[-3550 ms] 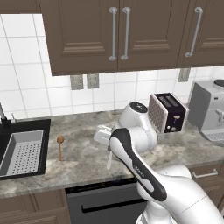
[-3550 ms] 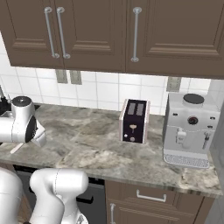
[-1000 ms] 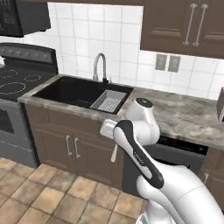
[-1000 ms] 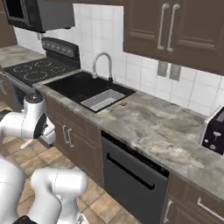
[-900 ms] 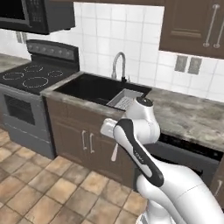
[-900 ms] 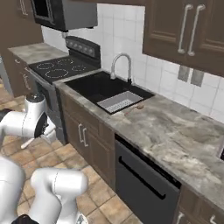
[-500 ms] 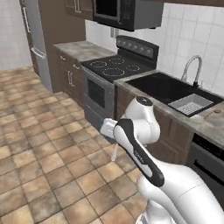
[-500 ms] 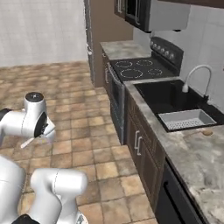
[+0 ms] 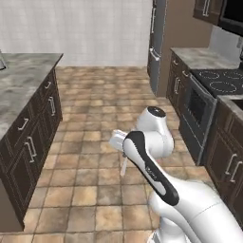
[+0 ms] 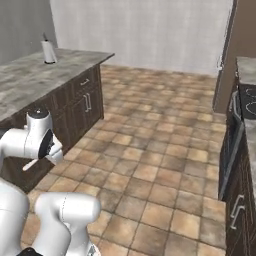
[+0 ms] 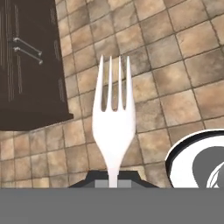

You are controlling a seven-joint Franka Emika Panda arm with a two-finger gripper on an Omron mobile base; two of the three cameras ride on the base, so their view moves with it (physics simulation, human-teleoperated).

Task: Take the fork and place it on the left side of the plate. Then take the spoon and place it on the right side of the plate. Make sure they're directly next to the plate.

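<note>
The fork (image 11: 113,127) is pale and slim, and its tines point up the hand view over the brown tile floor. My gripper (image 11: 113,178) is shut on its handle. From the left base view the fork (image 9: 123,166) hangs down below the gripper (image 9: 119,145), which is held low in front of the arm above the floor. The right base view has the fork (image 10: 33,164) sticking out to the left of the gripper (image 10: 50,153). The spoon and the plate are out of view.
A grey-topped island with dark cabinets (image 9: 21,95) stands to the left, with a paper towel roll (image 10: 48,51) on it. On the right are the stove (image 9: 216,85) and dark cabinets, and a fridge (image 9: 157,42) stands beyond. Open tile floor (image 10: 160,150) lies ahead.
The whole picture has swung: the sink counter has almost left the view, the stove has slid to the right edge, and the floor and island have come in. The fork stays in the shut gripper.
</note>
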